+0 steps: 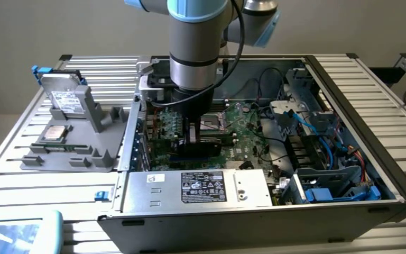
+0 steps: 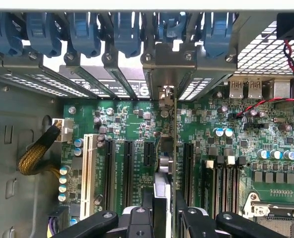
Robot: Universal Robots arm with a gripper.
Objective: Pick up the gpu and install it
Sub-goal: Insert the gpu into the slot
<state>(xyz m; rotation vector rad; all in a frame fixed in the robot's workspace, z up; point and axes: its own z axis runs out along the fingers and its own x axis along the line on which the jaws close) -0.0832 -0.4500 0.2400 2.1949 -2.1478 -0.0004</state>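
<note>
The gpu [image 2: 165,148] shows edge-on in the wrist view, a thin card standing upright over the green motherboard [image 2: 266,129] between the black expansion slots [image 2: 128,168]. Its silver end bracket [image 2: 163,67] lies against the case's rear slot openings, under the row of blue clips [image 2: 127,29]. My gripper [image 2: 164,213] is shut on the card, one black finger on each face. In the exterior view the gripper [image 1: 192,136] reaches down into the open computer case [image 1: 358,79], with the dark gpu [image 1: 201,149] below it at the board. Whether the card sits fully in a slot I cannot tell.
A power supply [image 1: 203,188] fills the case's near side. Blue drive bays and cables [image 1: 330,159] lie at the exterior view's right. The CPU socket [image 1: 213,123] is beside the gripper. A grey holder [image 1: 83,153] with hard drives [image 1: 65,98] stands outside the case at the exterior view's left.
</note>
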